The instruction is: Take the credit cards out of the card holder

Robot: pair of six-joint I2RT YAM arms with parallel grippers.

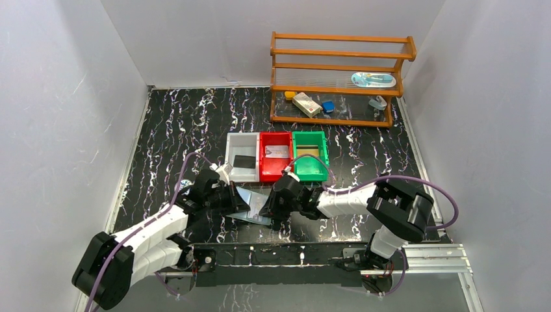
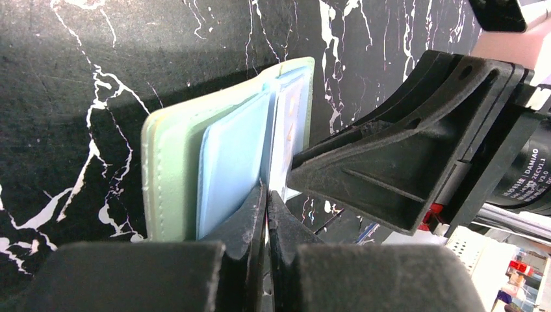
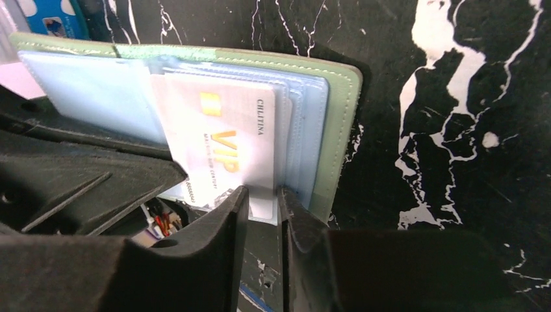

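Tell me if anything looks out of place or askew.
The pale VIP card sticks partway out of the card holder, between the fingers of the right gripper. The left gripper pinches a clear pocket.

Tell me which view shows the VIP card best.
Right wrist: the VIP card faces the camera, gold lettering readable, in the card holder. Left wrist shows it only as a steep sliver; top external cannot resolve it.

The black, white-veined table point(image 1: 182, 123) carries a wooden rack point(image 1: 338, 54) far right, a white bin point(image 1: 242, 146), red bin point(image 1: 275, 171) and green bin point(image 1: 310, 174) mid-table, the card holder point(image 1: 255, 203) just nearer
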